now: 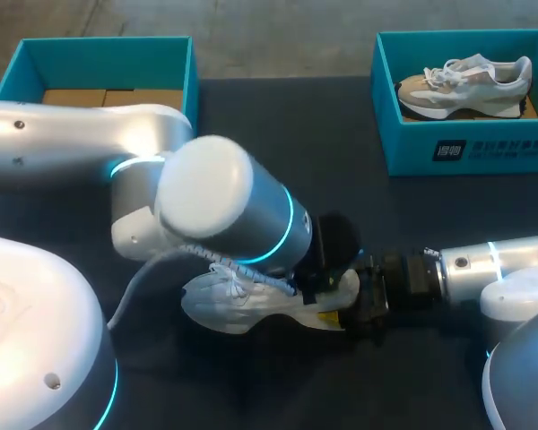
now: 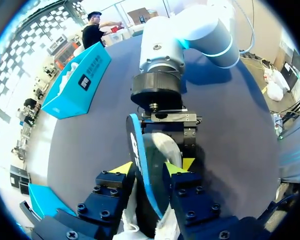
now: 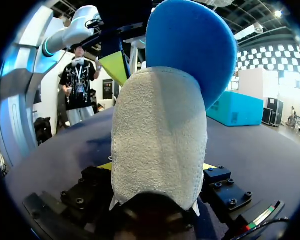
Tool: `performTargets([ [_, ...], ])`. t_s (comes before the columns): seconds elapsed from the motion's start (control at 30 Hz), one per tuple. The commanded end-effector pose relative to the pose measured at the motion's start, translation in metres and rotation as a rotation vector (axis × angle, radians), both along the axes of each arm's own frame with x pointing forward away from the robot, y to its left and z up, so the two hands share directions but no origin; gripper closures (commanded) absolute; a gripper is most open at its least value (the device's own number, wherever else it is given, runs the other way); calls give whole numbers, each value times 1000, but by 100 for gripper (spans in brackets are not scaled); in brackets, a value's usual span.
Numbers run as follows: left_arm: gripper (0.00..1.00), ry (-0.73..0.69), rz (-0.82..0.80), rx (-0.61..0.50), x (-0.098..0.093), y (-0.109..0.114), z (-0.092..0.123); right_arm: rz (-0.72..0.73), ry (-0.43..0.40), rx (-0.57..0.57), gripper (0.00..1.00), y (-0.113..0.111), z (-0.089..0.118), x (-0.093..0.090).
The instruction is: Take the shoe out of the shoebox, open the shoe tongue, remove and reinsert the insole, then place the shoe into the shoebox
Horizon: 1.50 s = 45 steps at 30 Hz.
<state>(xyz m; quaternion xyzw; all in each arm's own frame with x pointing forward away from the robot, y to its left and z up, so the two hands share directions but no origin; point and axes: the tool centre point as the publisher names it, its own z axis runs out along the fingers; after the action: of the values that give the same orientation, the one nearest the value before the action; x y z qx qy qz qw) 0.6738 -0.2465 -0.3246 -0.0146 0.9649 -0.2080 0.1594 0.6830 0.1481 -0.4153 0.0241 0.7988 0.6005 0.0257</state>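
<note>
Clamping the heel of the white shoe (image 1: 242, 305): right gripper (image 3: 157, 166), one yellow tip on each side of the heel, arm coming in low from the right. Shoe lies on the dark desk (image 1: 341, 134) near the front middle, toe pointing left, laces showing just beside the left arm's wrist. Left gripper (image 2: 152, 167) sits over the shoe from above, both fingers pinched on the blue insole (image 3: 190, 50), one tip per face. Insole stands on edge, upright, sticking up out of the shoe above the heel; its lower end is out of sight. Left wrist covers the shoe's middle from the overhead camera, so can't tell how the tongue sits. The two grippers are close, facing each other at the heel end. Far-left shoebox (image 1: 108, 45), teal, at the back of the desk, brown cardboard on its floor, well apart from the shoe. Far-right shoebox (image 1: 466, 148), also teal, back right, has a tan-and-white sneaker (image 1: 466, 85) inside, toe pointing left.
</note>
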Motion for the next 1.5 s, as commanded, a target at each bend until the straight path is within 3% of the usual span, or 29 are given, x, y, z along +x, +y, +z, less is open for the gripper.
performTargets([
  [0.03, 64, -29, 12, -21, -8, 11, 1, -2, 1, -3, 100, 2, -1, -1],
  [0.43, 65, -53, 46, -85, 3, 14, -5, -2, 1, -3, 100, 2, -1, -1],
  [1.23, 63, -79, 84, -125, 0, 7, -13, -2, 1, -3, 100, 2, -1, -1],
  [1.5, 67, -76, 115, -131, 6, 3, -15, -2, 1, -3, 100, 2, -1, -1],
])
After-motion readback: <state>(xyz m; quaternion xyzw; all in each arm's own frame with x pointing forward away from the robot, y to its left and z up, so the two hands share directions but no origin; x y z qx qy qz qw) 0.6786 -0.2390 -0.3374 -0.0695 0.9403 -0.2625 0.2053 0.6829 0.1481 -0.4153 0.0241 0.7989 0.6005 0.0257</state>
